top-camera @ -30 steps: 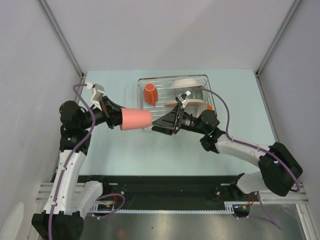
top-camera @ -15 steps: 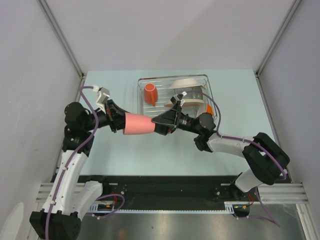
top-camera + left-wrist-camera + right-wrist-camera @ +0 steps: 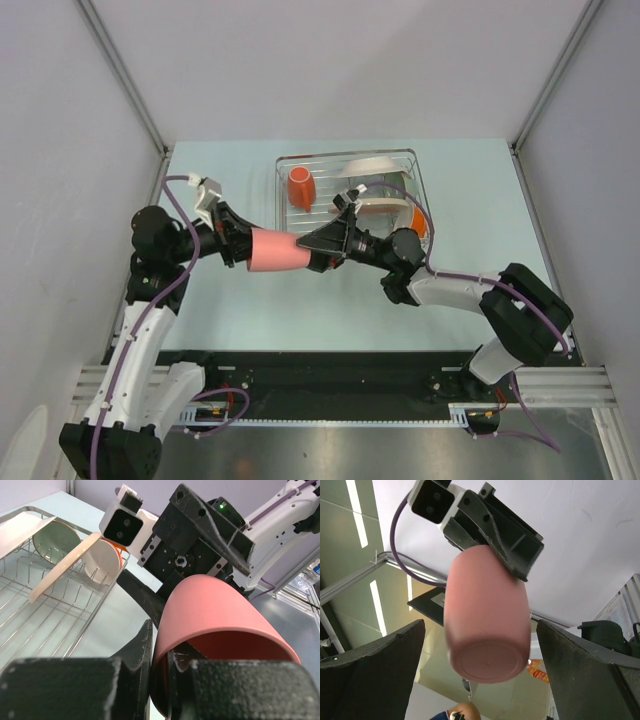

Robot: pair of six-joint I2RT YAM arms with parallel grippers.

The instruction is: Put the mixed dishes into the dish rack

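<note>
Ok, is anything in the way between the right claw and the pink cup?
Nothing visible. The left claw holds the pink cup by its rim, with the base pointing at the open right claw. That claw's fingers flank the base with clear gaps on both sides.

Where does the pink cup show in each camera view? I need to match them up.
Top external: pink cup left of centre, lying sideways between the left gripper and right gripper, by the dish rack's near-left corner.
Left wrist: lower right foreground, rim nearest the camera.
Right wrist: centre, base toward the camera.
Shared landmark: the left gripper clamped on the cup's rim.
</note>
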